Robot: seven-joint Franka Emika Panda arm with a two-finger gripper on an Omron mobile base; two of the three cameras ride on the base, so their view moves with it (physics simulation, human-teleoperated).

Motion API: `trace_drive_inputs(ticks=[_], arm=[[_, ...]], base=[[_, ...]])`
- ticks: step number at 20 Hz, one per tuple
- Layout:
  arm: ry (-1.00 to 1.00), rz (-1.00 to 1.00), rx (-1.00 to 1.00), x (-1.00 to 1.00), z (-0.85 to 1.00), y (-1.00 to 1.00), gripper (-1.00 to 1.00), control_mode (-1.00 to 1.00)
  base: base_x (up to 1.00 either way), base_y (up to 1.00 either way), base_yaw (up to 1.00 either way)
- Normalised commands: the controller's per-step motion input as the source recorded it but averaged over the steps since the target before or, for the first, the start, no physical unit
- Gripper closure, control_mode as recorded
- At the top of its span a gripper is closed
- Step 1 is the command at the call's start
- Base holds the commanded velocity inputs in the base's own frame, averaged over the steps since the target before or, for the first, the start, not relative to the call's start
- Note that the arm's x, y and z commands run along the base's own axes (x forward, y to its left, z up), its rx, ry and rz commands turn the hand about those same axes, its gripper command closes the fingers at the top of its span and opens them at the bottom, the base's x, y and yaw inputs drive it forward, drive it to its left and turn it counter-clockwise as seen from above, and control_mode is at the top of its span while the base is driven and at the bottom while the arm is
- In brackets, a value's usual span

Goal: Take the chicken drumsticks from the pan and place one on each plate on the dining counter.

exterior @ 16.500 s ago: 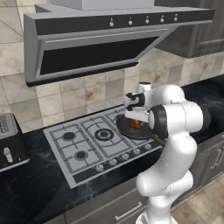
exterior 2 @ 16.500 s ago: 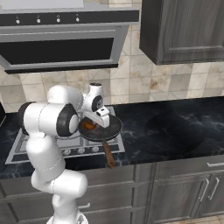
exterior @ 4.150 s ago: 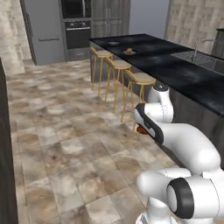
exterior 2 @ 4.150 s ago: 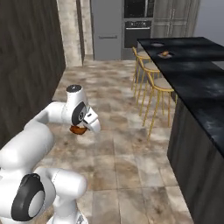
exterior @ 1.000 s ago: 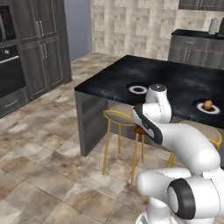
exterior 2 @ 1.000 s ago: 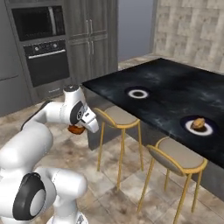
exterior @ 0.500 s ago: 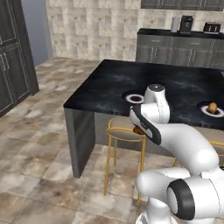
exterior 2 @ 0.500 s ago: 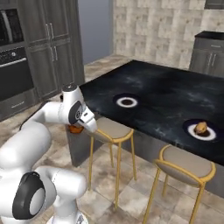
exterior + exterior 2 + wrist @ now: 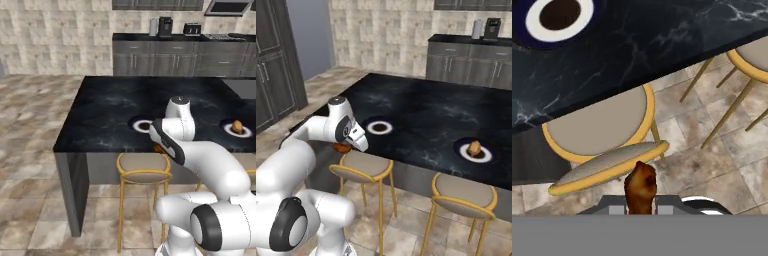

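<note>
My gripper (image 9: 640, 201) is shut on the darker reddish-brown chicken drumstick (image 9: 640, 186). It hangs just off the near edge of the dining counter (image 9: 110, 107), above a stool, with the gripper (image 9: 159, 148) at about countertop height. An empty white plate (image 9: 379, 127) lies on the counter just beyond the gripper (image 9: 342, 147); the same plate (image 9: 559, 15) sits at the hand view's top left. Farther right, the second plate (image 9: 475, 152) carries the golden-orange drumstick (image 9: 474, 147). The pan is in the distance, on the stove at the back wall.
Two yellow-framed stools (image 9: 361, 165) (image 9: 462, 195) stand against the island's near side, one right under the hand. A wall counter with grey cabinets (image 9: 165, 55) and small appliances runs behind the island. Tiled floor (image 9: 30, 125) lies open to the left.
The base has driven and turned, so the island now faces me squarely and closer. The gripper still holds the dark drumstick, now near the counter's edge by the empty plate.
</note>
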Motion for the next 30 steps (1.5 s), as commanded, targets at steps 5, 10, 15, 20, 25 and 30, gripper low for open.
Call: trace_drive_inputs(ticks=[5,10,15,20,25,30], arm=[[0.0,0.0,0.0,0.0,0.0,0.0,1.0,1.0],[0.0,0.0,0.0,0.0,0.0,0.0,1.0,1.0],[0.0,0.0,0.0,0.0,0.0,0.0,1.0,1.0],[0.0,0.0,0.0,0.0,0.0,0.0,1.0,1.0],[0.0,0.0,0.0,0.0,0.0,0.0,1.0,1.0],[0.0,0.0,0.0,0.0,0.0,0.0,1.0,1.0]], base=[[0.65,0.45,-0.35],[0.5,0.47,-0.27],[0.37,0.32,-0.18],[0.25,0.15,-0.08],[0.24,0.09,-0.07],[0.38,0.14,-0.07]])
